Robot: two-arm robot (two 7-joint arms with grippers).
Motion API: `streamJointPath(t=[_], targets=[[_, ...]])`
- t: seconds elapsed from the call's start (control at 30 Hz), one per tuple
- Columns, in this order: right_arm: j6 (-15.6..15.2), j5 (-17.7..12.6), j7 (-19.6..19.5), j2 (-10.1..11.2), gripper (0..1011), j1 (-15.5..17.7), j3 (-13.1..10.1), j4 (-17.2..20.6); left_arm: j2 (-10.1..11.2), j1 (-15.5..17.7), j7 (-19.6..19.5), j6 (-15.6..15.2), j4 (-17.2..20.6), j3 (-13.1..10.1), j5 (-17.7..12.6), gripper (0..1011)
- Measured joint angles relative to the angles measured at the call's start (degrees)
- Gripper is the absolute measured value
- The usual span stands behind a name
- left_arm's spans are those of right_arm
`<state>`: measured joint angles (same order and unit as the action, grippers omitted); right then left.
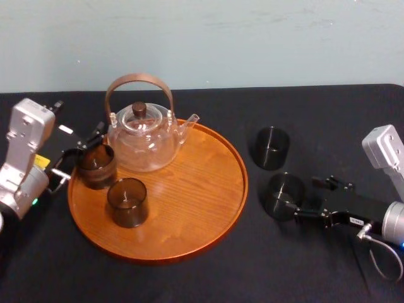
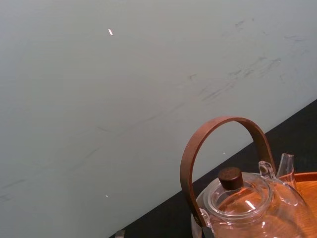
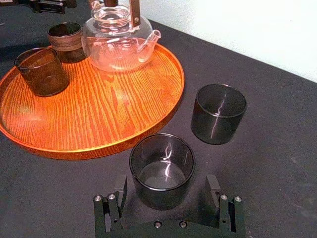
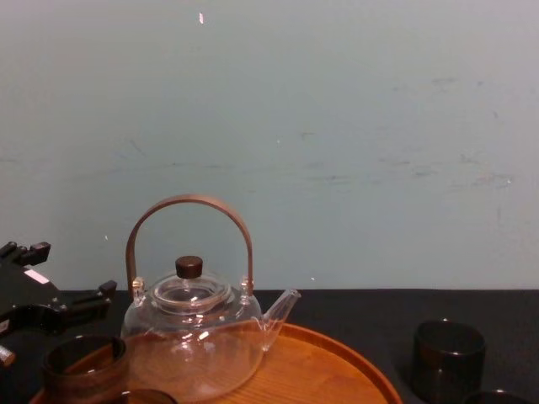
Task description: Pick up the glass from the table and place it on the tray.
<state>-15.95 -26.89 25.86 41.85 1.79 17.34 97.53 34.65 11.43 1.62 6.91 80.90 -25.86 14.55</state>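
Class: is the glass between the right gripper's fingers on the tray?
No, the glass inside the right gripper stands on the black table beside the tray.

A clear glass teapot with 1 arched brown handle and a dark lid knob stands upright. The black surface meets a pale wall.

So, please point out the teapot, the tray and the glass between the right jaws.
teapot point(image 1: 144, 148): head view, its clear belly.
tray point(image 1: 189, 202): head view, bare wooden floor.
glass point(image 3: 162, 193): right wrist view, its front wall.
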Motion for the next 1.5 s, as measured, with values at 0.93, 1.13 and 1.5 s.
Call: streamJointPath(t=[0.93, 1.13, 1.5], targets=[[-1.4, 3.3, 1.8, -2.8, 1003, -7.3, 5.2, -5.4, 0.0, 0.0, 0.0, 0.0, 0.0, 0.0, 0.0, 1001], [-1.3, 4.7, 1.9, -3.2, 1002, -8.4, 6.3, -5.8, 0.0, 0.0, 0.0, 0.0, 0.0, 0.0, 0.0, 1001], [-1.2, 4.9, 1.8, -3.2, 1002, -8.4, 6.3, -5.8, 0.0, 0.0, 0.0, 0.0, 0.0, 0.0, 0.0, 1001]])
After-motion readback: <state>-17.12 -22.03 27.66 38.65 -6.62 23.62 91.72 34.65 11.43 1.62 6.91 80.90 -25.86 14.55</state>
